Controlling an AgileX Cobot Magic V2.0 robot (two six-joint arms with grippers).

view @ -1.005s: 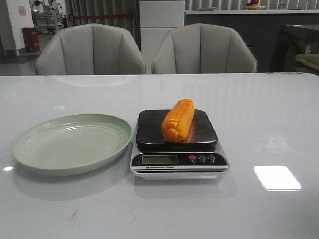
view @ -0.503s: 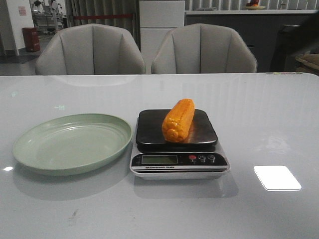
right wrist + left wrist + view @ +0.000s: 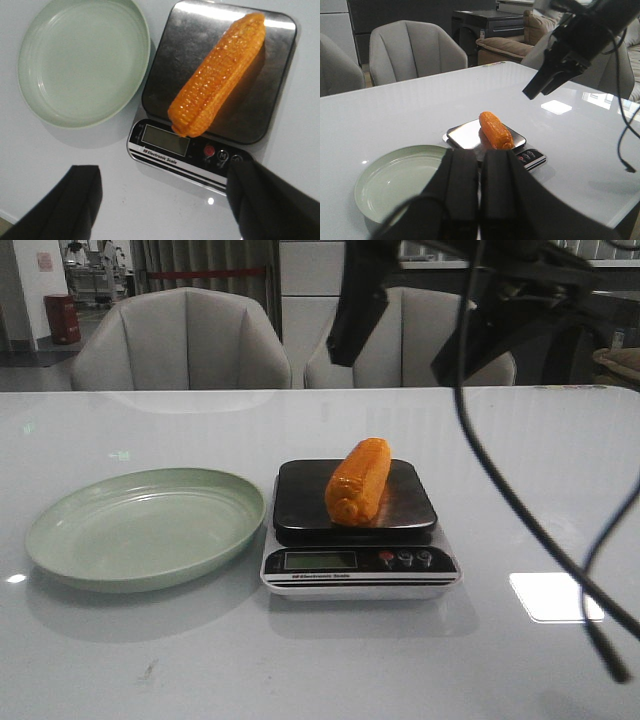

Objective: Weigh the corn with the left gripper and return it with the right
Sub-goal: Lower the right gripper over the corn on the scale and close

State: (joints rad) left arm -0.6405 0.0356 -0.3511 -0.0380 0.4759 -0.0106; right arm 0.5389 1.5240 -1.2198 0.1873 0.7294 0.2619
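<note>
The orange-yellow corn (image 3: 358,482) lies lengthwise on the dark pan of the electronic scale (image 3: 300,498), untouched. My right gripper (image 3: 412,325) hangs open high above the scale. In the right wrist view its fingers (image 3: 75,202) are spread wide, with the corn (image 3: 218,75) and the scale (image 3: 167,141) below and nothing between them. My left gripper (image 3: 480,192) is shut and empty. It is held back above the near table edge, with the corn (image 3: 496,131) ahead of it. It is out of the front view.
An empty green plate (image 3: 140,530) sits just left of the scale. Black cables (image 3: 520,510) from the right arm dangle over the right side of the white table. Two grey chairs (image 3: 185,340) stand behind the far edge.
My right arm has swung into the front view from the right and now hangs over the scale, trailing its cables. Corn, scale and plate have not moved.
</note>
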